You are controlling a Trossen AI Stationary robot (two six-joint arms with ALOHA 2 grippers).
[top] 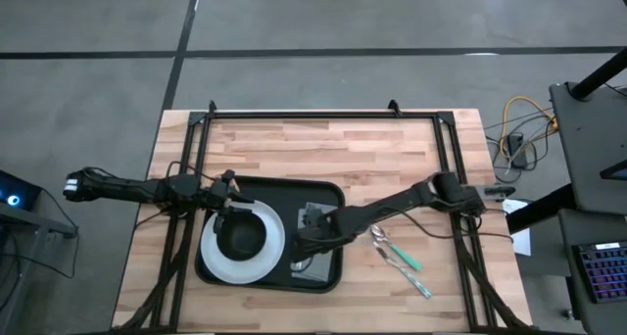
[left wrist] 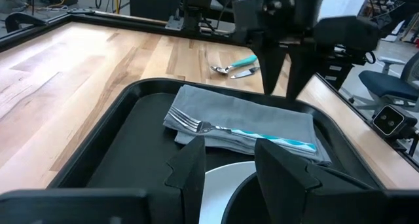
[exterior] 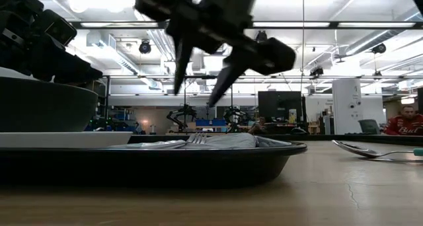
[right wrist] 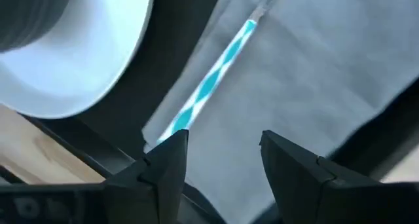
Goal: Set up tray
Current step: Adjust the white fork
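Note:
The black tray [top: 294, 186] lies left of mid-table. On its left half sits a white plate [top: 274, 249] with a black bowl [top: 242, 239] on it. On its right half lies a folded grey napkin [left wrist: 262, 119], and a fork [left wrist: 222, 129] with a teal striped handle [right wrist: 216, 80] rests on it. My left gripper [left wrist: 229, 165] is open over the bowl's far rim, one finger on each side of the rim. My right gripper [exterior: 198, 87] is open and points down, a little above the napkin [exterior: 218, 141] and the fork's handle end.
A teal-handled spoon and a knife lie on the bare wood right of the tray. The table's metal frame [top: 323, 114] runs along the far edge and down both sides. Free wood lies beyond the tray's far rim.

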